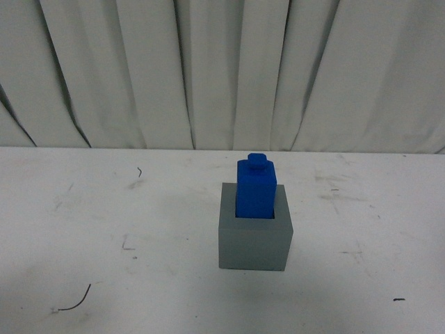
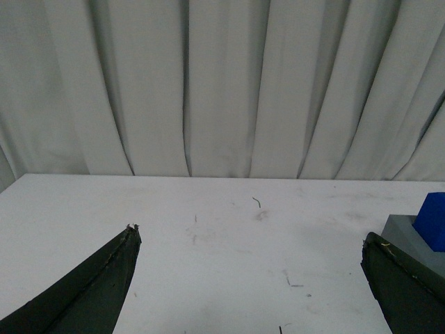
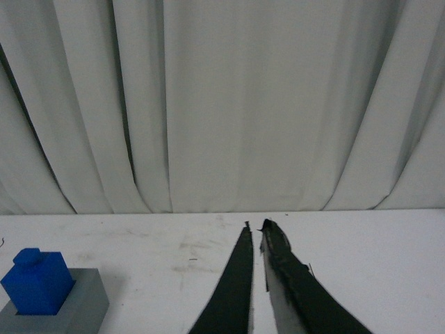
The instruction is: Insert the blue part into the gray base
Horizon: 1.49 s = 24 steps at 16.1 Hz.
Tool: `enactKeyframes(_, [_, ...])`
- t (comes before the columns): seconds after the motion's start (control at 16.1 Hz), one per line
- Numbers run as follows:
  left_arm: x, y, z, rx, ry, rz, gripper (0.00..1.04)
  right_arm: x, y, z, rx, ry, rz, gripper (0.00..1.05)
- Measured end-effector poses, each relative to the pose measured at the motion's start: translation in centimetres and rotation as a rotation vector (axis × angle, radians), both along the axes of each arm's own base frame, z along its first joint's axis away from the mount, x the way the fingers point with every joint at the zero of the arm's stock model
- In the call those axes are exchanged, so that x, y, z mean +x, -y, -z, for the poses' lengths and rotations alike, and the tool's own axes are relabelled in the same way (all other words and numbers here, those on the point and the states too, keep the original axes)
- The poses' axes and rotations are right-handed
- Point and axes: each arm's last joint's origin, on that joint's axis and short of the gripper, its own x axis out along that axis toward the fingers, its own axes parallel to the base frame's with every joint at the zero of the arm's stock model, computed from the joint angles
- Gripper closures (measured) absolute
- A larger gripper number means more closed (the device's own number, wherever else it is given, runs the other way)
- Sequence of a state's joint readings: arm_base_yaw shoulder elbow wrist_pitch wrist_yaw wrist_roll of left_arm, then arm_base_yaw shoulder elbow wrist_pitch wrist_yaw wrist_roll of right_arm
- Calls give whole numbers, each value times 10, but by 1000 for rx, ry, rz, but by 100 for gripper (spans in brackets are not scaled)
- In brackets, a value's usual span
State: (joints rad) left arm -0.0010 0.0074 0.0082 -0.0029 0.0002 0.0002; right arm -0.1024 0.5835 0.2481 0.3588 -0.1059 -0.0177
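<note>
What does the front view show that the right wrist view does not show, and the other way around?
Only the front view shows the whole gray base with its front face, and no gripper. Only the right wrist view shows the right gripper, its fingertips nearly touching with nothing between them, apart from the block. Both views show the blue part standing upright in the base's recess, its stud on top, the white table and the curtain behind.
</note>
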Motion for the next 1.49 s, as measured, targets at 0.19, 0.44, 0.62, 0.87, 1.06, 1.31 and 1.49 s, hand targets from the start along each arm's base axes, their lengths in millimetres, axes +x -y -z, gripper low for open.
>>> enactKeyframes(0.19, [0,0,0,0,0,0,7,-9,-13,25,5,-42,-12,103])
enactKeyframes(0.44, [0,0,0,0,0,-1,7,-13,-13,27,6,-25,-3,103])
enactKeyframes(0.62, [0,0,0,0,0,0,7,-17,-12,30,6,-15,4,103])
enactKeyframes(0.87, [0,0,0,0,0,0,7,-25,-12,43,6,-26,4,103])
enactKeyframes(1.06, [0,0,0,0,0,0,7,-36,-12,57,6,-12,4,103])
enactKeyframes(1.31, [0,0,0,0,0,0,7,-40,-12,58,6,-20,4,103])
enactKeyframes(1.49, [0,0,0,0,0,0,7,-50,-12,60,6,-20,4,103])
